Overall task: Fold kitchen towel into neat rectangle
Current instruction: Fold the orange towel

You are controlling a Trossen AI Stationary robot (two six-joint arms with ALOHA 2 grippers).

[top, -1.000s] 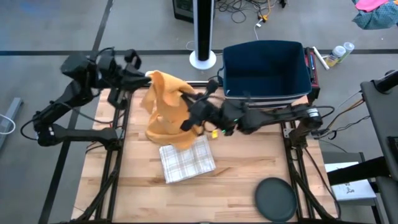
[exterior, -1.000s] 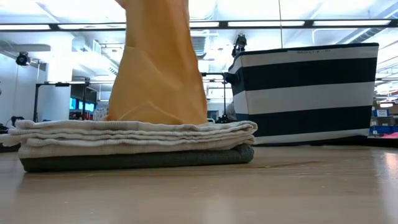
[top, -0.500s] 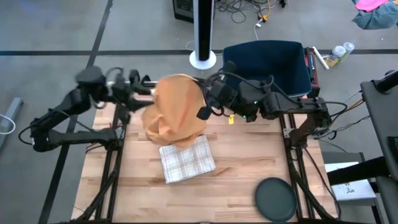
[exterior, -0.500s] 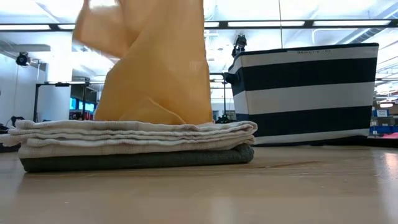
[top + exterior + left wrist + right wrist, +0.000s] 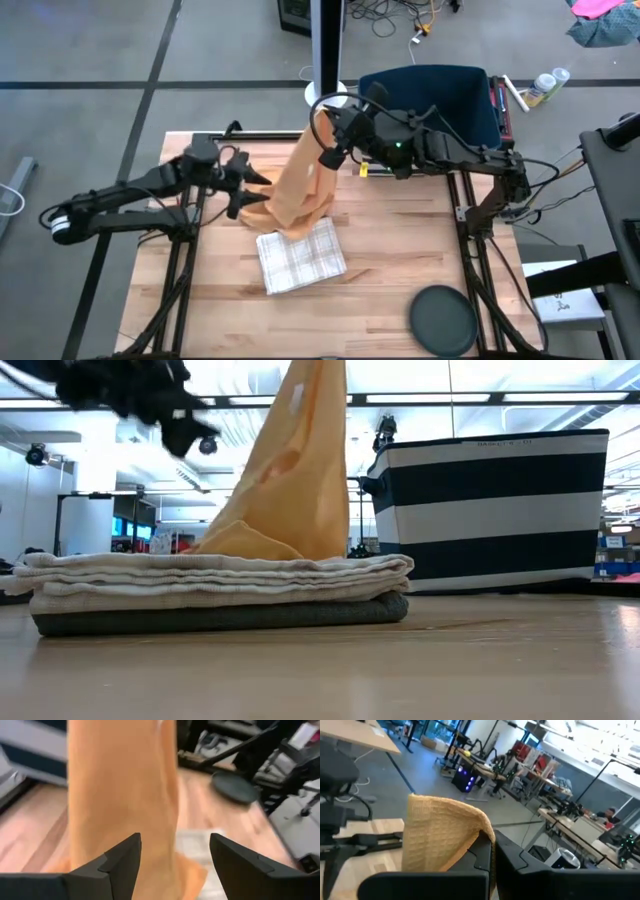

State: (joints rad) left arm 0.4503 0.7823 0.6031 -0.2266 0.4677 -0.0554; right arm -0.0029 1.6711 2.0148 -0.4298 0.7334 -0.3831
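An orange kitchen towel (image 5: 300, 175) hangs from my right gripper (image 5: 326, 133), which is shut on its top, high over the table's far middle. The towel's lower end (image 5: 250, 542) lies bunched on the table behind a stack of folded towels (image 5: 300, 256). My left gripper (image 5: 256, 188) stands open just left of the towel's lower part. In the left wrist view the cloth (image 5: 122, 795) hangs right in front of its spread fingers; whether they brush it I cannot tell. My right gripper pinches the towel's top between its two shut fingers, and a fold of cloth (image 5: 465, 822) drapes over them. The fingers come about level from the table's right side. The towel hangs below in a narrow slack drape, its lower end (image 5: 272, 212) resting on the table.
A dark-and-white striped basket (image 5: 430, 105) stands at the far right of the table. A dark round disc (image 5: 443, 320) lies at the near right corner. The folded stack, a checked towel on a grey one (image 5: 220, 612), sits mid-table.
My left gripper has let go of the towel's upper corner, opened and dropped low beside the cloth. My right gripper has risen and drawn toward the far edge with its hold kept. The towel, spread between both grippers before, now hangs narrow from the right one alone.
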